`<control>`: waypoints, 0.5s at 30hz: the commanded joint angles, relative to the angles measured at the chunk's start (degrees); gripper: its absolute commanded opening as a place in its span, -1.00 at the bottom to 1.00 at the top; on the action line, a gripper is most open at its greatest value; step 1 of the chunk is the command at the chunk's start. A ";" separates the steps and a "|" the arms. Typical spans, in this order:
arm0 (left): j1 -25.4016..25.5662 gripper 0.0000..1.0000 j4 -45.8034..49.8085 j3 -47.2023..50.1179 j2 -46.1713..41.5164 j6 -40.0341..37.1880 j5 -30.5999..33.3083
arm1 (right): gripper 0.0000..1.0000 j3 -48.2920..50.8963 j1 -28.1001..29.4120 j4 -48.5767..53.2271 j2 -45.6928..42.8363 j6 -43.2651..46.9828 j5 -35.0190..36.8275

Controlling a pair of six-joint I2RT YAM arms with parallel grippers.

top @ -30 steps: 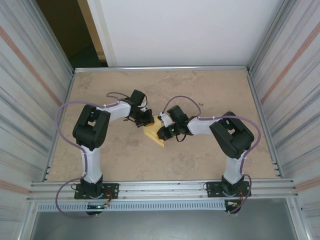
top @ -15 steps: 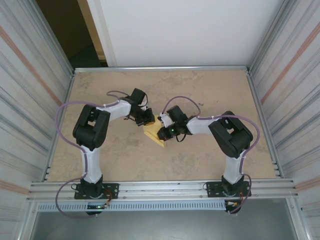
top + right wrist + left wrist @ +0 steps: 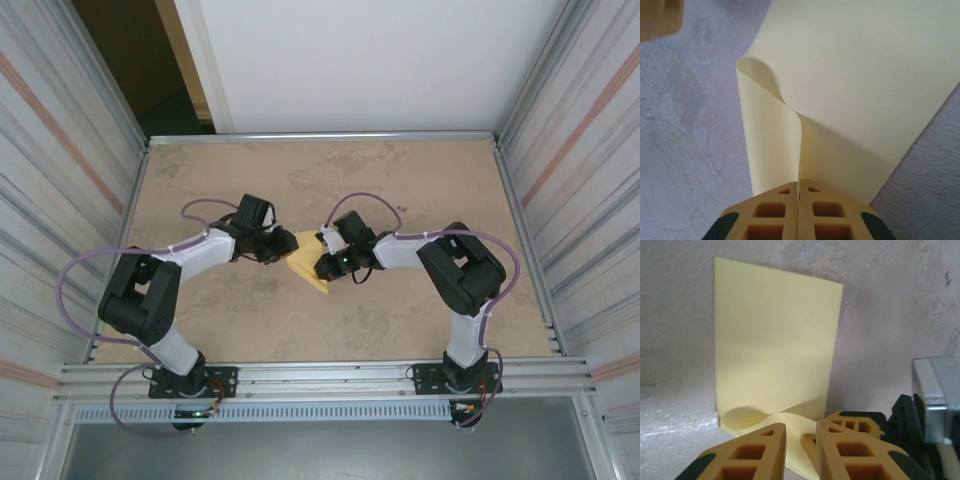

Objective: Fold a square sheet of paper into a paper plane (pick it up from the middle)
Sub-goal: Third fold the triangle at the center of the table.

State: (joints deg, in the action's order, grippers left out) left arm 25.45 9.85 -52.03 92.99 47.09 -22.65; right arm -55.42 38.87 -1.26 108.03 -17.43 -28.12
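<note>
While working over the mottled beige table (image 3: pixel 400 170), reached inward from the near edge with the left arm (image 3: pixel 195 252) and the right arm (image 3: pixel 460 270), wrists close together near the middle. Found the square sheet of paper (image 3: pixel 303 268) there, folded over only in a narrow strip along one side and lying on the tabletop between the two wrists. Clamped the right gripper (image 3: pixel 799 182) on one end of the fold, fingers pressed tight together with the fold line running straight into their seam. Held the left gripper (image 3: pixel 801 432) just beside the other end, fingers (image 3: pixel 780 450) parted a little with nothing visibly between them; whether touching the paper, impossible to tell. Showed a loose, rounded bulge (image 3: pixel 757 75) at that end of the fold, where the layers were not pressed down; elsewhere lay fairly flat, edges not matched.

Judged to be the first fold, early in the job, with nothing wing-like yet. To do it well: needed the right pinch left alone as an anchor, the left fingertips brought down on the bulge from above, then drawn along the fold away from that anchor to set a sharp crease. Risked a skewed crease if the top layer slid, or a crumple if pushed at from the side.
</note>
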 commanded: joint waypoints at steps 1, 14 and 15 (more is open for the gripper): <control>-0.56 -0.55 -2.59 -0.78 1.14 0.74 -0.78 | -1.00 -0.43 -0.42 1.17 1.14 -1.11 0.79; 0.08 -0.66 8.29 -14.56 16.11 -4.35 2.18 | -1.00 -0.64 -0.54 0.74 0.48 -1.91 0.34; 0.12 -0.66 8.90 -14.89 16.72 -4.67 2.32 | -1.00 -0.70 -0.51 0.86 0.43 -1.91 0.28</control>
State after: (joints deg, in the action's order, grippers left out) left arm 25.58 14.13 -65.04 108.25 44.69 -21.76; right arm -55.42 38.85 -1.32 108.03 -18.02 -28.14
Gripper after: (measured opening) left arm 0.169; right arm 0.062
